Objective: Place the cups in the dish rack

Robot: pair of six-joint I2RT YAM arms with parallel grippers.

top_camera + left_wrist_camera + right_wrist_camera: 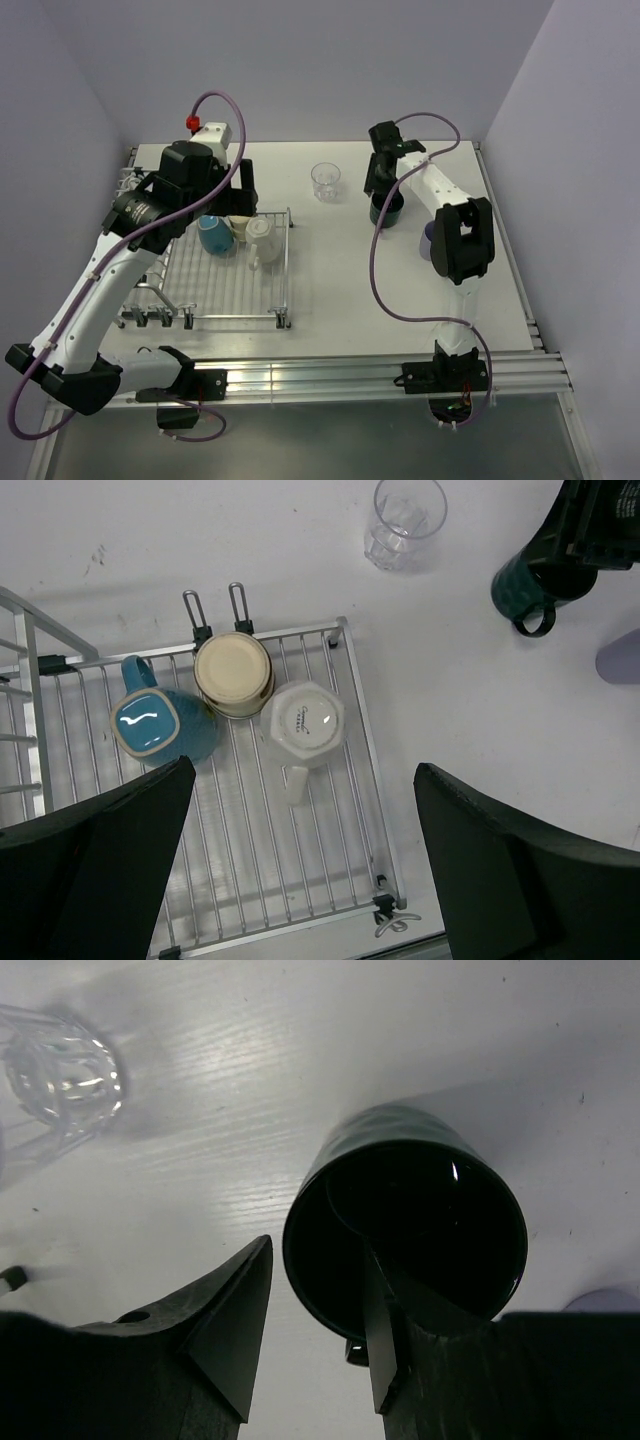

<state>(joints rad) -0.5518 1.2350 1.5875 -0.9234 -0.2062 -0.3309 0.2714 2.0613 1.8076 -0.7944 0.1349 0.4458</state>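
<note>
Right gripper (pixel 316 1260), jaws apart astride the teal mug's (pixel 400 1130) wall in the top view's upper right, should seat deeper, clamp squarely, then lift toward the centre-left rack (pixel 290 262).

Left arm (pixel 100 280) is reaching forward with elbow raised, left pincer (pixel 305 770) slanting sideways, jaws spread wide. Right arm (pixel 440 195) is stretching forward, right pincer (pixel 315 1280) pointing down, jaws narrowly apart, grip unclear.
</note>
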